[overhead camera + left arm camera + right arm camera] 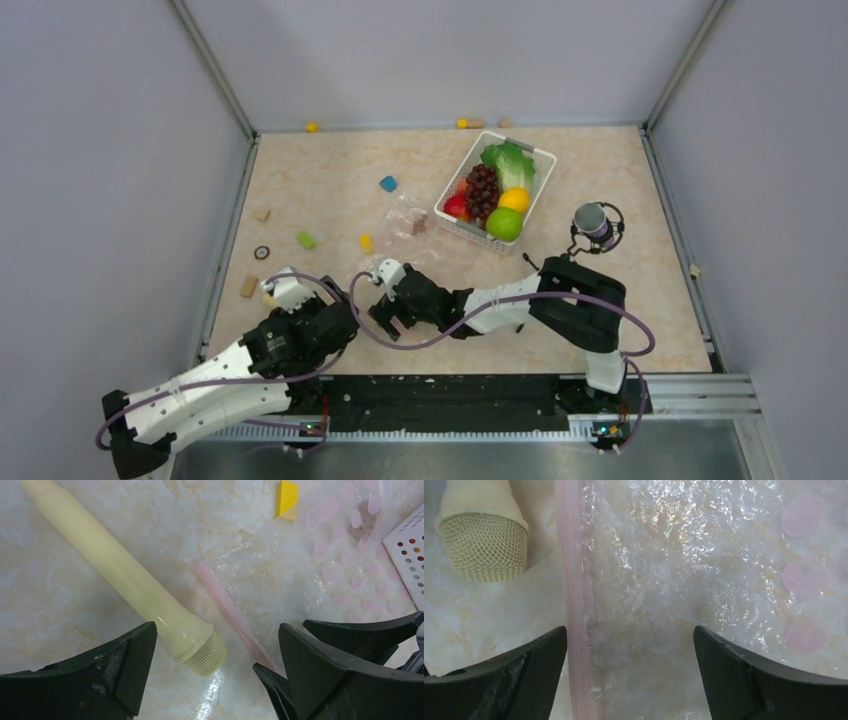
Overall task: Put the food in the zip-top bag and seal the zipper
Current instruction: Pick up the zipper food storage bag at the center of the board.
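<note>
The food lies in the white basket (537, 163) at the back right: green lettuce (510, 160), purple grapes (482, 190), a red apple (456, 207), an orange-yellow fruit (514, 199) and a lime (503, 224). The clear zip-top bag (410, 228) lies flat and crinkled left of the basket. Its pink zipper (574, 605) runs just inside the left finger of my right gripper (630, 629), which hangs open low over the bag's mouth (388, 318). My left gripper (216, 627) is open too, left of the zipper (230, 610), with nothing held.
A cream stick with a mesh end (125, 575) lies on the table between my left fingers, beside the bag. Small blocks are scattered: blue (388, 183), green (306, 240), yellow (366, 242), wooden (248, 287). A grey cylinder (592, 220) stands right of the basket.
</note>
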`<move>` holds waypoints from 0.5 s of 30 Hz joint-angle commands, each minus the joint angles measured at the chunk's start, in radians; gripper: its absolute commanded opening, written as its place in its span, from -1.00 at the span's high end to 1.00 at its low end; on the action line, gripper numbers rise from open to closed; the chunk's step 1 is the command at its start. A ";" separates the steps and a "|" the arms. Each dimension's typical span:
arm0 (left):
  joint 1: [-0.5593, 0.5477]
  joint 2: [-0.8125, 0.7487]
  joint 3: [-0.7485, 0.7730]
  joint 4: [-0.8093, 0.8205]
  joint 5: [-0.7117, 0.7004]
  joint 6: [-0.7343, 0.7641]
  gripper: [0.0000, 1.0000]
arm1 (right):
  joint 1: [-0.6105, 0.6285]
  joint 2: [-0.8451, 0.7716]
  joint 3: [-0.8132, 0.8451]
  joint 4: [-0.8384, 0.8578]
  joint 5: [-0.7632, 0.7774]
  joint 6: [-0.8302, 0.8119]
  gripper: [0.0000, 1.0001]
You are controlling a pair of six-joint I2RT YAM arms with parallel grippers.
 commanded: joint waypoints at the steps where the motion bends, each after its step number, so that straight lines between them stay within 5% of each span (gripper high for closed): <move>1: 0.003 -0.021 -0.011 0.004 -0.042 -0.022 -0.94 | 0.018 0.048 0.071 0.037 0.022 -0.021 -0.89; 9: 0.004 -0.017 -0.013 0.009 -0.045 -0.021 -0.93 | 0.018 0.047 0.034 0.099 0.113 0.006 -0.55; 15: 0.005 -0.007 -0.013 0.015 -0.046 -0.016 -0.93 | 0.017 0.019 -0.002 0.145 0.094 0.042 0.20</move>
